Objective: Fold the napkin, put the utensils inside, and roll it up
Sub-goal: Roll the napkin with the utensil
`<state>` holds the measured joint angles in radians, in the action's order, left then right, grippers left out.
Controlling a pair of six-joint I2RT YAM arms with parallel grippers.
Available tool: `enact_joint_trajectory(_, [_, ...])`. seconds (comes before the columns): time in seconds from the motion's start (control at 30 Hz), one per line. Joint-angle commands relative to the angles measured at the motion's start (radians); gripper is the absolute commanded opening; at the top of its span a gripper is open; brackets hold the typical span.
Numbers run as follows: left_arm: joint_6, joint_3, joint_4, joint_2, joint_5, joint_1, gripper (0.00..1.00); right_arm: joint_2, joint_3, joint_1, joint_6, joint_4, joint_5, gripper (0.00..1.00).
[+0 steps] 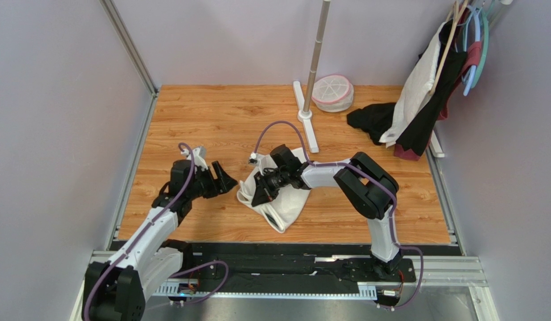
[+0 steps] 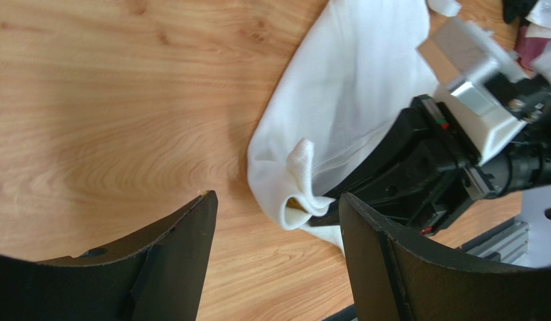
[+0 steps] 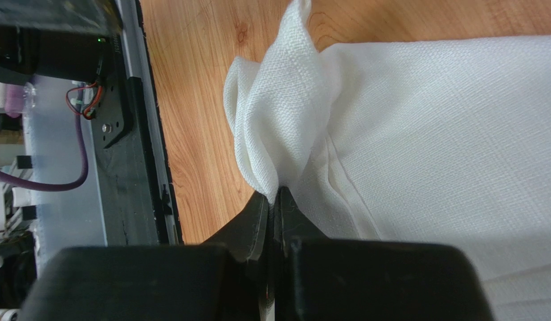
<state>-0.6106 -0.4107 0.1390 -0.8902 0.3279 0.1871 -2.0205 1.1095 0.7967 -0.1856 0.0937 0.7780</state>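
The napkin (image 1: 289,204) lies folded mid-table, a bunched fold pinched in your right gripper (image 3: 274,200), whose jaws are fully closed. Your left gripper (image 1: 226,179) hangs wide open and empty just beside it. Bring your left gripper to the free end of the soft woven cloth's roll on the wood-grain table (image 1: 211,120).

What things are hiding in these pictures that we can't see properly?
- Fork: in no view; it may be under the napkin, whose folds cover the wood.
- Yellowish speck in the napkin's fold, left wrist view: too small to name.
- Right pincer tips, top view: hidden by its own dark body.
- Napkin's far side, right wrist view: cut off by the picture's edges.
- Hanging clothes, top view: cut off by the top edge.
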Motion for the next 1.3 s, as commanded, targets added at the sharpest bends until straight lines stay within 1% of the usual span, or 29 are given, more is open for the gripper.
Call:
enact_joint_trajectory(0.0, [0.046, -0.025, -0.133, -0.11, 0.007, 0.075, 0.76, -0.069, 0.035, -0.034, -0.006, -0.091, 0.015, 0.0])
enact_joint_trajectory(0.03, [0.051, -0.048, -0.133, -0.16, -0.001, 0.086, 0.76, -0.072, 0.036, -0.037, -0.006, -0.091, 0.021, 0.0])
enact_joint_trajectory(0.13, [0.051, -0.098, -0.124, -0.248, -0.035, 0.103, 0.76, -0.08, 0.038, -0.045, -0.006, -0.091, 0.026, 0.0])
enact_joint_trajectory(0.23, [0.052, -0.138, -0.09, -0.298, -0.044, 0.109, 0.77, -0.081, 0.042, -0.045, -0.002, -0.089, 0.017, 0.0])
enact_joint_trajectory(0.3, [0.038, -0.14, -0.098, -0.311, -0.041, 0.117, 0.77, -0.083, 0.049, -0.047, 0.001, -0.118, 0.014, 0.0])
enact_joint_trajectory(0.43, [0.008, -0.139, -0.117, -0.377, -0.044, 0.138, 0.77, -0.084, 0.05, -0.047, 0.009, -0.124, 0.001, 0.0])
enact_joint_trajectory(0.53, [-0.015, -0.14, -0.125, -0.415, -0.017, 0.141, 0.74, -0.083, 0.046, -0.048, 0.009, -0.127, -0.013, 0.0])
enact_joint_trajectory(0.6, [-0.021, -0.143, -0.112, -0.42, -0.006, 0.143, 0.7, -0.087, 0.046, -0.051, 0.006, -0.126, -0.017, 0.0])
enact_joint_trajectory(0.77, [-0.041, -0.145, -0.046, -0.392, 0.003, 0.147, 0.7, -0.086, 0.047, -0.054, 0.003, -0.124, -0.043, 0.0])
enact_joint_trajectory(0.87, [-0.09, -0.125, -0.045, -0.386, 0.034, 0.153, 0.71, -0.084, 0.047, -0.054, 0.006, -0.126, -0.06, 0.0])
enact_joint_trajectory(0.93, [-0.126, -0.117, -0.052, -0.388, 0.043, 0.167, 0.7, -0.081, 0.046, -0.054, 0.008, -0.129, -0.075, 0.0])
enact_joint_trajectory(1.0, [-0.146, -0.114, -0.058, -0.392, 0.039, 0.179, 0.67, -0.08, 0.044, -0.056, 0.006, -0.129, -0.086, 0.0])
enact_joint_trajectory(1.03, [-0.15, -0.114, -0.061, -0.395, 0.039, 0.181, 0.64, -0.08, 0.043, -0.054, 0.008, -0.13, -0.091, 0.0])
enact_joint_trajectory(1.1, [-0.166, -0.114, -0.07, -0.398, 0.051, 0.183, 0.59, -0.078, 0.041, -0.056, 0.006, -0.13, -0.106, 0.0])
enact_joint_trajectory(1.13, [-0.167, -0.114, -0.07, -0.398, 0.054, 0.183, 0.51, -0.076, 0.041, -0.054, 0.006, -0.13, -0.108, 0.0])
enact_joint_trajectory(1.2, [-0.17, -0.112, -0.067, -0.398, 0.05, 0.183, 0.44, -0.075, 0.038, -0.054, 0.008, -0.13, -0.114, 0.0])
enact_joint_trajectory(1.23, [-0.169, -0.114, -0.064, -0.4, 0.046, 0.183, 0.35, -0.073, 0.038, -0.056, 0.008, -0.129, -0.115, 0.0])
enact_joint_trajectory(1.27, [-0.166, -0.112, -0.064, -0.404, 0.046, 0.183, 0.31, -0.07, 0.036, -0.054, 0.008, -0.129, -0.117, 0.0])
